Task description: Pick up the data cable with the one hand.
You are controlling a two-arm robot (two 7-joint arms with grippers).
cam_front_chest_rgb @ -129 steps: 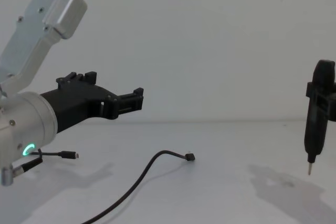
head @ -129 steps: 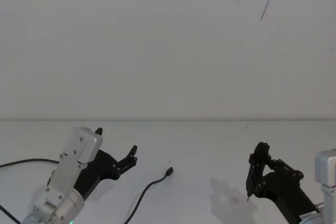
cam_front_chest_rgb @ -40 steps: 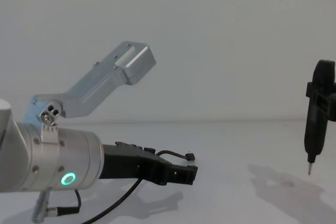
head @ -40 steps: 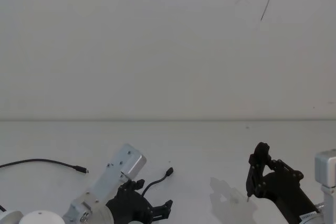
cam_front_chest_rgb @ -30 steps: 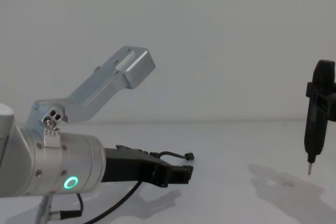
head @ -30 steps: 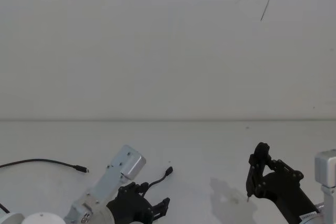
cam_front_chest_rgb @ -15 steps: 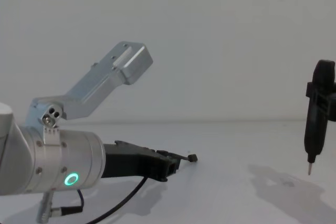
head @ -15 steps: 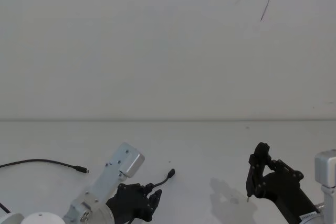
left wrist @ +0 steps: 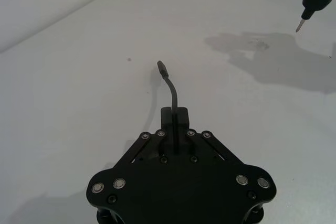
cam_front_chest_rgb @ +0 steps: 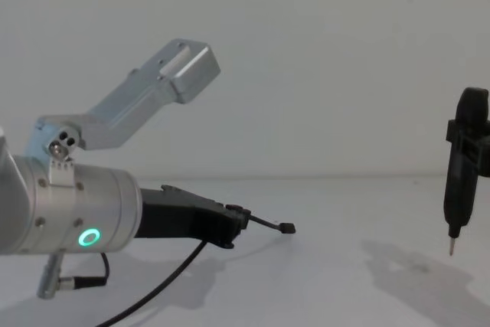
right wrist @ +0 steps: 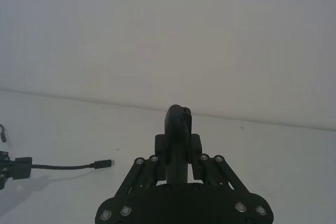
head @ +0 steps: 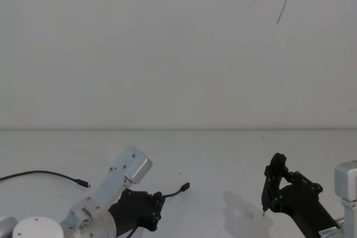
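Note:
My left gripper (head: pixel 157 200), black fingers on a silver wrist with a green ring (cam_front_chest_rgb: pixel 90 237), is shut on the data cable (cam_front_chest_rgb: pixel 157 290) near its end. The gripper (cam_front_chest_rgb: pixel 239 223) sits low over the table. A short stretch of cable (left wrist: pixel 171 86) pokes out past the fingertips and ends in the small plug (cam_front_chest_rgb: pixel 287 228), which also shows in the head view as the plug (head: pixel 186 186). The rest trails back under the wrist. At the right, my right gripper (head: pixel 273 183) stays parked, shut on a dark pen-shaped tool (cam_front_chest_rgb: pixel 462 178), tip down.
A thinner black wire (head: pixel 42 173) with a tiny plug lies at the table's left. The white table (head: pixel 223 154) runs back to a plain white wall. The pen tool's tip (left wrist: pixel 299 24) hangs above its shadow, well to the right of the cable's plug.
The left gripper came down from the left to the cable, its open fingers closed on it, and the plug end has shifted slightly right. The right arm has not moved.

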